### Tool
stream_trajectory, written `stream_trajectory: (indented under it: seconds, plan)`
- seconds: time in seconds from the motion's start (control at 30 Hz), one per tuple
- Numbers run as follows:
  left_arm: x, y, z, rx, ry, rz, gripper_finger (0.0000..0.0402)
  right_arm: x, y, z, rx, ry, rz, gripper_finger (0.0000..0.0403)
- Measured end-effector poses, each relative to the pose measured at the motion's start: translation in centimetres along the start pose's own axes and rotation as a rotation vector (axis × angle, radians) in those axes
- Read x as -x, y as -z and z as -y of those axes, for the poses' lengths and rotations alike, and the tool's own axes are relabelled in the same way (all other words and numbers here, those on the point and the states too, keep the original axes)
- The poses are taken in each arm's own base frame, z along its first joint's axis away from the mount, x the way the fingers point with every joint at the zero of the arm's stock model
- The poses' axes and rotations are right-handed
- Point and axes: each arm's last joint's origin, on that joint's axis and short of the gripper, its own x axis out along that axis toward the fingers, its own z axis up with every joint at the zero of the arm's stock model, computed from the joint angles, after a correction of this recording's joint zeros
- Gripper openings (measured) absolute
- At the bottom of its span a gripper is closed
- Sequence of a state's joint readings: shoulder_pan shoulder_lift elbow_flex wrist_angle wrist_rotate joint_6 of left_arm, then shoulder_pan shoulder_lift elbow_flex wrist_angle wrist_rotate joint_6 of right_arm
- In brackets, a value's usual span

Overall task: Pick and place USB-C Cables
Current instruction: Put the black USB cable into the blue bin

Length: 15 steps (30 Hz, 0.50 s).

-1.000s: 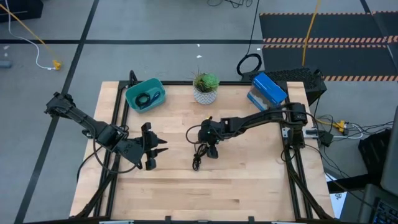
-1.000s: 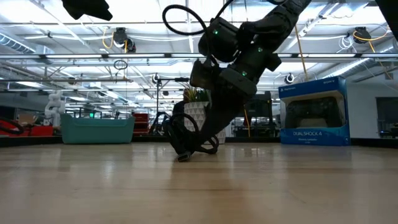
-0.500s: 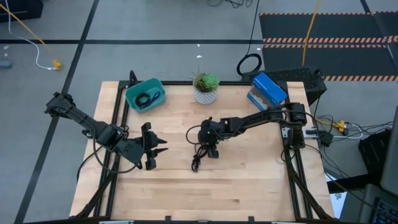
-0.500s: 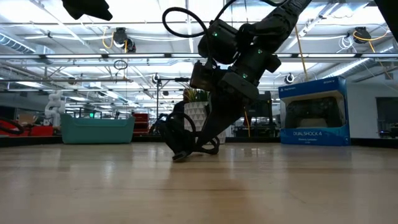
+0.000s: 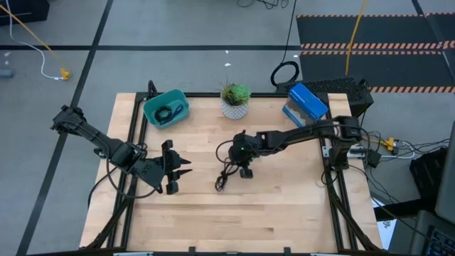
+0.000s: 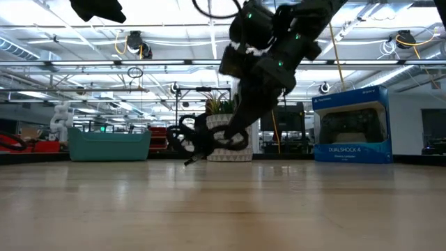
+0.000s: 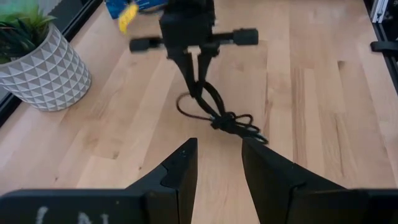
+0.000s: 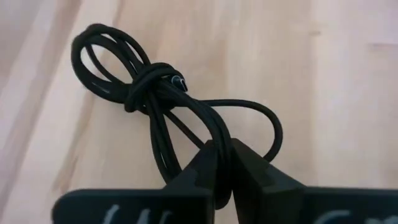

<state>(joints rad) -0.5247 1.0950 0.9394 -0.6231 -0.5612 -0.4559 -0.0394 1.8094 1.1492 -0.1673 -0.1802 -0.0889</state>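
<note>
A black USB-C cable (image 5: 225,173), bundled into a long loop with a knot (image 8: 151,79) around its middle, hangs slanting from my right gripper (image 5: 239,162), which is shut on it at mid-table. My left gripper (image 5: 182,169) waits open to the cable's left, with nothing between its fingers (image 7: 186,163). Another black cable (image 5: 167,112) lies coiled in the teal bin (image 5: 152,112) at the far left. The purple-blue cable is in the bin too. My right gripper pinches several strands of the cable at one end of its long loop (image 8: 210,138) between its two fingers (image 8: 249,163). The fingers come slanting down from above. The held end is raised, and the knotted part droops toward the table; whether the low tip (image 6: 187,162) touches the wood, I cannot tell.
A potted plant (image 5: 234,100) stands at the far edge behind the cable. A blue boxed controller (image 5: 307,102) sits at the far right. Bare wood lies between the grippers and the near edge.
My right gripper has shut on the black cable and risen, drifting a little toward the table's right edge. The cable's held end has come up off the table, and the bundle now hangs slanting below the fingers.
</note>
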Motion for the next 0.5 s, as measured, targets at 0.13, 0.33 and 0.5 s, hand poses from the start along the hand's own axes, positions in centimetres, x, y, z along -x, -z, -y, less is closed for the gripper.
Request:
stream_trajectory:
  seconds: [0.13,0.33,0.5]
  plan:
    - [0.0,0.0,0.0,0.001,0.002,0.004,0.0129,2.0,-0.6,-0.9,0.015,0.079,0.009,0.0025]
    - [0.0,-0.3,0.1,0.008,0.01,0.029,0.0129,6.2,-1.7,-2.8,0.052,0.206,0.069,0.0016]
    - [0.0,-0.4,0.2,0.002,0.013,0.042,0.0129,10.1,-2.3,-4.8,0.071,0.322,0.142,0.0015]
